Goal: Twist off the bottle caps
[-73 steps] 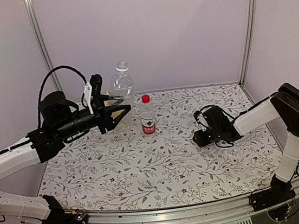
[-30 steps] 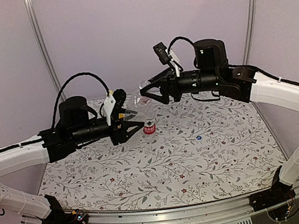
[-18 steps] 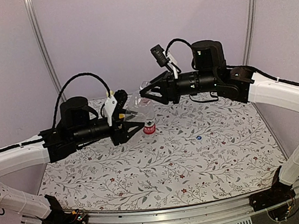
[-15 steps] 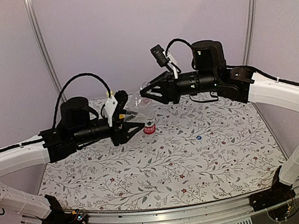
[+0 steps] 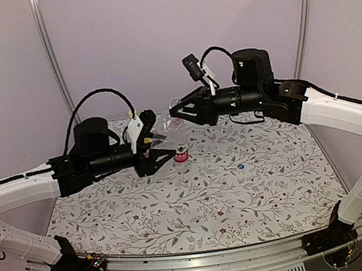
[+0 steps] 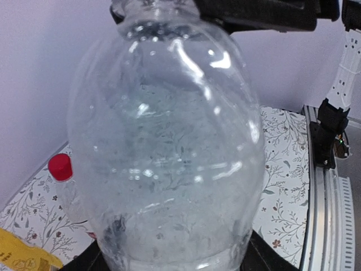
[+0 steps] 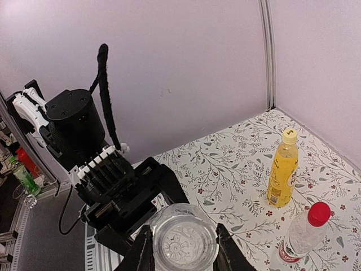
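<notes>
— What's new?
— Right hand has pinched narrow onto the top of the clear bottle; left hand holds its body, tilted above the surface
— So?
— Left hand can probably let go; no cap shows

Lilac walls; floral tabletop; metal corner posts.

White tablecloth with grey leaves, yellow bottle, red cap, clear bottle, blue cap, lilac walls

Upper centre: clear bottle tilted aloft. Red-label bottle upright just below, red cap on. Yellow bottle upright, yellow cap on. Blue-white cap lying loose, centre-right.
</notes>
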{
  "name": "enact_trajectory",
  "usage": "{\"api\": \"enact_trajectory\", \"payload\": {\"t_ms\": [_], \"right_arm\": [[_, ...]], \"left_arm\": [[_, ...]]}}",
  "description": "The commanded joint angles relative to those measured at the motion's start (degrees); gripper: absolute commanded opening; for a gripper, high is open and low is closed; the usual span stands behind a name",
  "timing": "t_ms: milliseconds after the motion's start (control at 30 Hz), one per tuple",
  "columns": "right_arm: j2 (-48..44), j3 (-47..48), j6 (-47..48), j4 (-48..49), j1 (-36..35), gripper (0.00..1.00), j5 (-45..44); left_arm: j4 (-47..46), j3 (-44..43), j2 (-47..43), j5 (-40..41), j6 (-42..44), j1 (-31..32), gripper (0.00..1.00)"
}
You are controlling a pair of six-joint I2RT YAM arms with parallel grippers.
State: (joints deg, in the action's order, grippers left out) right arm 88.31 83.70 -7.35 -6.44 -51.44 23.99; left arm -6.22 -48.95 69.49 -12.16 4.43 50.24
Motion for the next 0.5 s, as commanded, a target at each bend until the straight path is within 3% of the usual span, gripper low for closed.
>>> {"api": "enact_trajectory", "payload": {"t_ms": [0,100,467], "right_arm": [[-0.71,1.46,1.71,-2.15,-0.46,0.00,-7.11],[-1.89,1.51,2.92,-4.29,-0.34,0.00,-10.64],[-7.06,-5.07,5.71,-11.38,7.42,0.00,-28.74]], "left_arm": [[0.15,-1.51,0.22,1.09,0.92,0.97,0.71],[0.88,-1.66,0.25,1.65,0.74,0.88,0.98],[0.87,-1.25,-3.35,9.25,-0.17,0.89,1.00]]}}
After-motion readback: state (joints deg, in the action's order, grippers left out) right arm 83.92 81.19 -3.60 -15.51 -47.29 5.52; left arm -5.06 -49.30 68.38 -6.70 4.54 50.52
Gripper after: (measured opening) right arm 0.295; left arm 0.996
